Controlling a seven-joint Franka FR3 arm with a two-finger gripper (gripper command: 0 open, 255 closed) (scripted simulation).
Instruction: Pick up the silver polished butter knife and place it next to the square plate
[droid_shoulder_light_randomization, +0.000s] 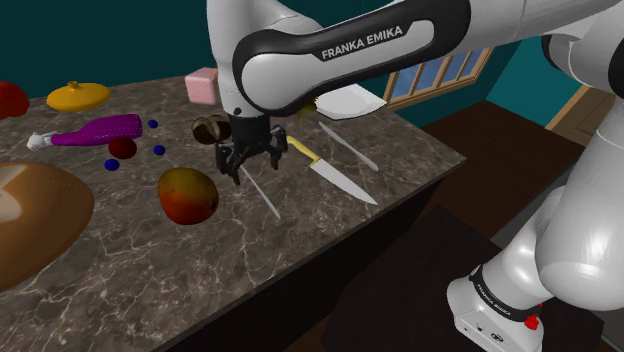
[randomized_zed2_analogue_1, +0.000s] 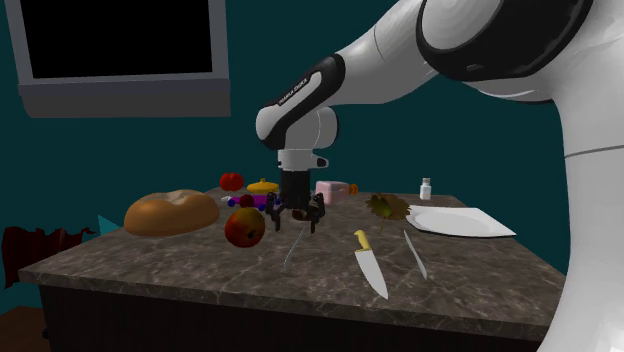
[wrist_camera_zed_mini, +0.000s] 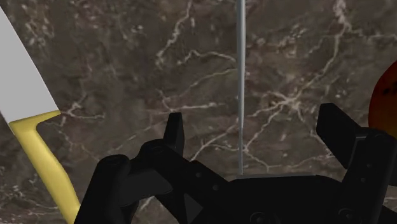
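Note:
A thin silver butter knife (droid_shoulder_light_randomization: 263, 197) (randomized_zed2_analogue_1: 291, 250) (wrist_camera_zed_mini: 240, 83) lies flat on the dark marble counter (droid_shoulder_light_randomization: 300, 240). My black gripper (droid_shoulder_light_randomization: 250, 162) (randomized_zed2_analogue_1: 297, 214) (wrist_camera_zed_mini: 254, 137) hangs open just above the knife's far end, one finger on each side of it and neither touching it. The white square plate (droid_shoulder_light_randomization: 352, 103) (randomized_zed2_analogue_1: 462, 222) sits at the counter's far corner, partly behind the arm in the shoulder view. Between the butter knife and the plate lie a yellow-handled kitchen knife (droid_shoulder_light_randomization: 332, 176) (randomized_zed2_analogue_1: 369, 263) (wrist_camera_zed_mini: 39, 147) and a second silver knife (droid_shoulder_light_randomization: 349, 147) (randomized_zed2_analogue_1: 415, 254).
A red-yellow fruit (droid_shoulder_light_randomization: 188, 195) (randomized_zed2_analogue_1: 244, 229) lies close beside the gripper. A bread loaf (droid_shoulder_light_randomization: 35, 215) (randomized_zed2_analogue_1: 172, 211), purple bottle (droid_shoulder_light_randomization: 100, 131), yellow lid (droid_shoulder_light_randomization: 78, 96), pink box (droid_shoulder_light_randomization: 203, 85) and small berries stand further off. The counter's edge (droid_shoulder_light_randomization: 420, 190) runs past the knives.

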